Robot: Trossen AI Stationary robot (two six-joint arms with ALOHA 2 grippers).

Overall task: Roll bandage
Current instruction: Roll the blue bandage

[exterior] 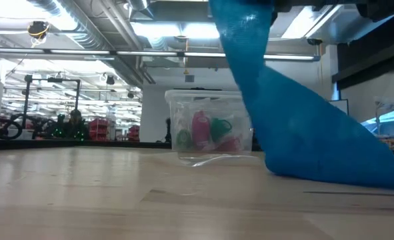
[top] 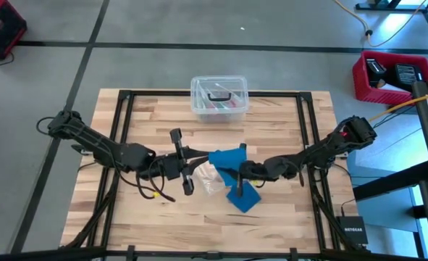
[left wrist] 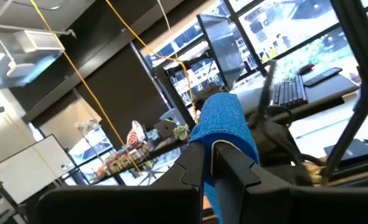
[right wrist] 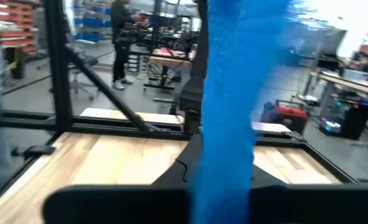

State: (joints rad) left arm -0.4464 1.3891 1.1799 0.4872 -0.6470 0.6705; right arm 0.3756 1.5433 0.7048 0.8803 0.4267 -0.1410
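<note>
The bright blue bandage (top: 227, 159) is held up over the table's middle between both grippers. In the low view it slopes down from above (exterior: 243, 40) to a wide end that lies on the wood (exterior: 337, 160). My left gripper (top: 203, 156) reaches in from the table's left and is shut on the bandage's upper part (left wrist: 224, 121). My right gripper (top: 237, 172) comes from the table's right and is shut on the band (right wrist: 230, 93) a little lower. My left gripper pinches the bandage's upper end (left wrist: 216, 144) between its two fingers (left wrist: 193, 167), coming about level from the table's left. A thick blue bunch stands out past the fingertips, lifted clear of the table. My right gripper has the band (right wrist: 224, 168) between its two fingers (right wrist: 268, 183), about level from the table's right, lying across it. The band runs past the fingers, and its lower end (top: 244, 197) rests on the table.
A clear lidded box (top: 219, 98) with coloured items stands at the table's far middle edge. A small clear plastic bag (top: 206, 180) lies under the grippers, next to the bandage. Black frame rails (top: 123, 116) run along both sides of the tabletop.
</note>
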